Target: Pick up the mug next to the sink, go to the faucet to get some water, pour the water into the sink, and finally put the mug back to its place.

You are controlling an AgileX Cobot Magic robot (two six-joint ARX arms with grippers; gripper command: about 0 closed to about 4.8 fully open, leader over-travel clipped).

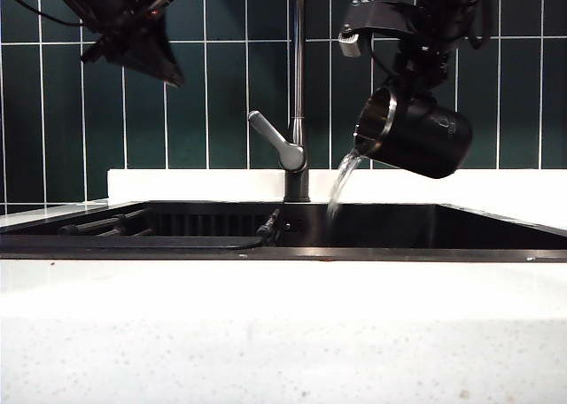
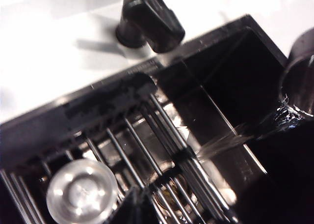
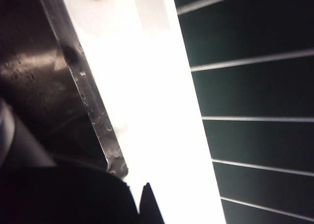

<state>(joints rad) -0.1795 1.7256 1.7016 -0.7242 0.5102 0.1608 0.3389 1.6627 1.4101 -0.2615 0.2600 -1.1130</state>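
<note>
1. The white countertop [image 1: 283, 324] lies nearest and bare, with the front rim of the sink [image 1: 283, 254] running along it; nothing here hinders either arm.
2. Inside the sink, a dark slatted rack [image 2: 147, 150] fills the left part, and a round shiny drain fitting [image 2: 82, 194] sits under its bars. The water [image 1: 341, 181] falls to the right of the rack, into the open part of the basin.
3. The mug [image 1: 416, 134] hangs above the right half of the sink, tipped with its steel rim facing left and slightly up, pouring. The right gripper [image 1: 416, 72] clamps it from above; its jaws are narrow, apparently on the handle side, though the exact contact is hidden.
4. Risk: a thin grip on a tilted, wet mug may let it swing or slip, and it would drop into the basin. Tipping faster could throw the stream toward the faucet [image 1: 299, 94] and its lever [image 1: 275, 138], splashing the back ledge.
5. Room: the mug stands clear of the faucet pipe, with open air to the right for carrying it back.
6. The left gripper [image 1: 164, 67] hangs high on the left before the green tiles [image 1: 213, 94], jaws closed on nothing, well apart from the mug.
</note>
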